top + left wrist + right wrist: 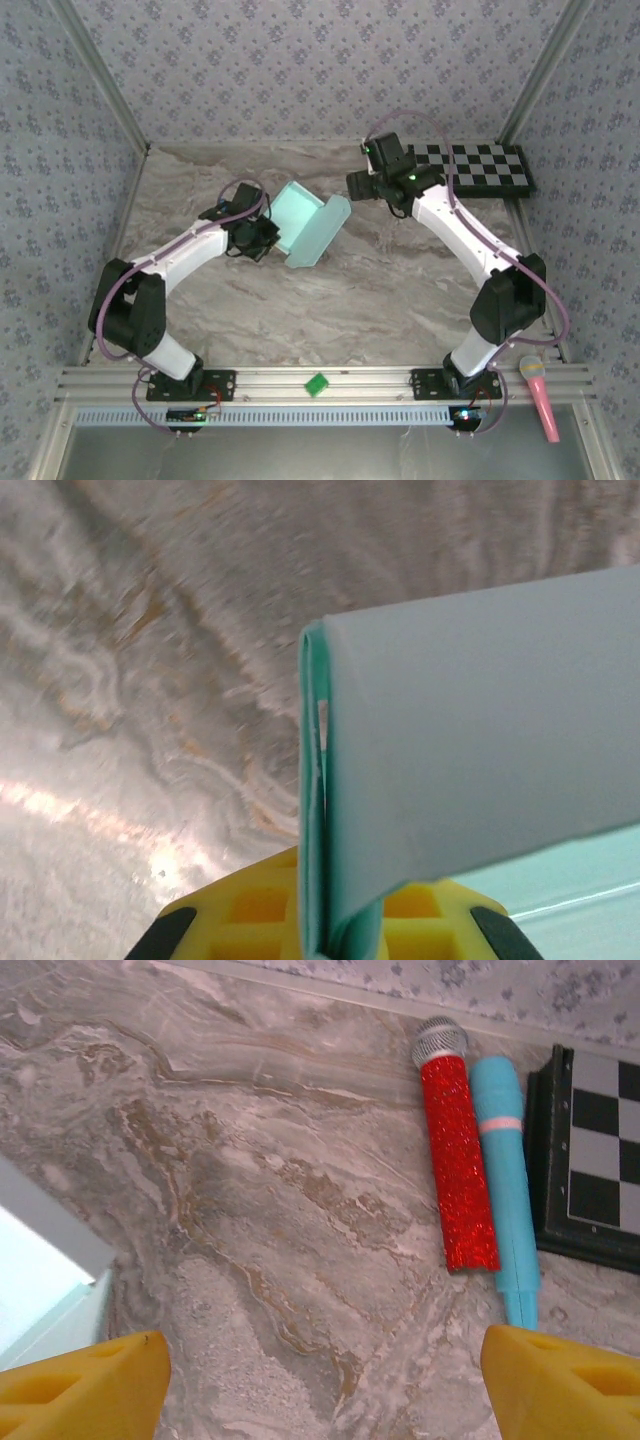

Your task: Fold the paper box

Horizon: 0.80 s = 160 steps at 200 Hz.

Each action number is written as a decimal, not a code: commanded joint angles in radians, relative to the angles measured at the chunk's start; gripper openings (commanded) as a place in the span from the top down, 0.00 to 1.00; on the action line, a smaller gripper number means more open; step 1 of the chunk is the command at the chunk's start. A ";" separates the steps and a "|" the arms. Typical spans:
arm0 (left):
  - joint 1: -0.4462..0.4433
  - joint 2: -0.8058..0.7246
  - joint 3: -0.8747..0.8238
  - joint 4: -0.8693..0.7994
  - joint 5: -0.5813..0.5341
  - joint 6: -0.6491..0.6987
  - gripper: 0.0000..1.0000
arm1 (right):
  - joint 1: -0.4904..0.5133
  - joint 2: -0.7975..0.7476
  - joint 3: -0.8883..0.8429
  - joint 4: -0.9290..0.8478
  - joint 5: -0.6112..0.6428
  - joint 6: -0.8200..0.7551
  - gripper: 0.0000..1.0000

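already done: the pale aqua thin-card paper box (pixel 305 225) is no flat sheet; from above it shows raised walls and reads as a shallow rectangular shell, so the main creases look made.
left to do: one wide panel stands open and tilted off the body, so closing it and tucking any tabs probably remain; whether any tabs are locked cannot be told.
box position: toward the far middle of the grey marble-patterned table (pixel 400 300), between the two arms, its left side held by the left arm; whether its underside rests on the table is unclear.
left gripper (pixel 320 925): yellow fingers (pixel 250 910) pressed together on a doubled edge of the box card, which rises between them and curls off to the right in the wrist view.
right gripper (pixel 325 1390): yellow fingers (pixel 90 1380) spread wide with nothing between them, aimed at bare table, near the box's right end but apart from it.
bystanders: a red glitter microphone (pixel 458 1160) and a blue plastic microphone (pixel 505 1190) lie side by side next to the black-and-white checkerboard board (pixel 485 165), all well clear of the box.
stage estimate: past the middle, with the box formed but not shut, and the free arm looks placed to work on the open panel.
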 commanded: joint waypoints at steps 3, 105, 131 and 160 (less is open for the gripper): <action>-0.008 -0.046 -0.026 -0.056 0.051 -0.193 1.00 | -0.010 -0.027 -0.025 -0.034 -0.002 0.041 0.17; -0.072 -0.025 -0.162 0.008 0.193 -0.447 0.95 | -0.018 0.002 -0.050 -0.021 -0.022 0.065 0.17; -0.078 0.022 -0.147 0.016 0.224 -0.440 0.92 | -0.018 0.001 -0.056 -0.016 -0.026 0.064 0.17; -0.078 0.049 -0.146 0.034 0.239 -0.433 0.82 | -0.019 0.002 -0.060 -0.019 -0.031 0.062 0.17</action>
